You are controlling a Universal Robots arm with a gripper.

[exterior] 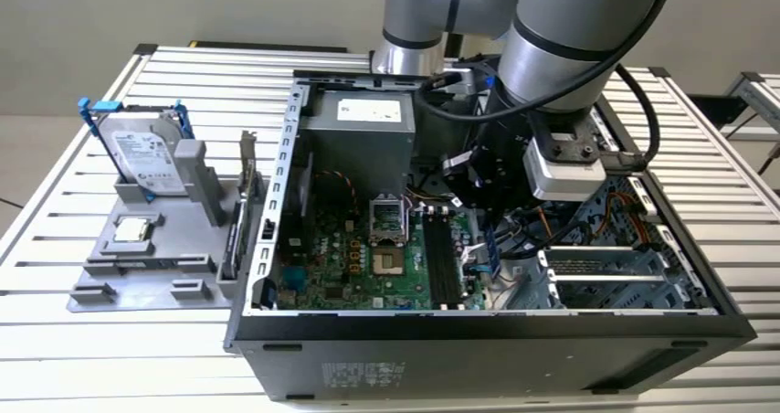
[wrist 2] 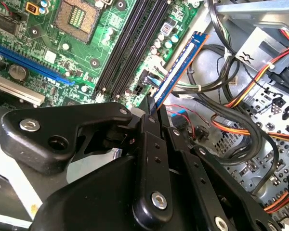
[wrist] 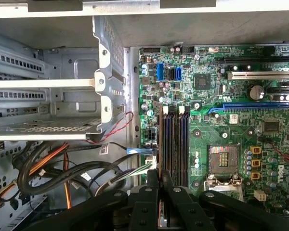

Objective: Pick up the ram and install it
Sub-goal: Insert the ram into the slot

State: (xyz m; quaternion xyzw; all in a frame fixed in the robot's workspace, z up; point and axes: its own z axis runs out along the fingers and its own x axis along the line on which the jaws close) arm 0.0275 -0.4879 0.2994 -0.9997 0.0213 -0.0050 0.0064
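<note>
- My gripper [wrist 2: 151, 108] is clamped tight on one end of the ram [wrist 2: 180, 67], its black jaws closed flat against both faces of the stick.
- In the second wrist view the ram juts straight out from the fingertips, blue edge and pale label showing, clear of the board beneath it.
- In the first wrist view I see the gripper [wrist: 159, 179] holding the stick edge-on, a thin line running parallel to the memory slots [wrist: 176, 144] and just beside the outermost one; I cannot tell whether it touches the slot.
- The slots lie on the green motherboard [wrist: 241, 130], with the open CPU socket [wrist: 224, 159] near them on the far side from the ram.
- Bundled black, orange and yellow cables [wrist 2: 241, 120] crowd the other side of the stick.
- In the exterior view the gripper [exterior: 485, 214] is down inside the open computer case [exterior: 488, 326].
- Well apart, at the exterior view's left, the grey tray [exterior: 183, 285] carries an upright hard drive [exterior: 144, 157] and a CPU chip [exterior: 134, 230].
</note>
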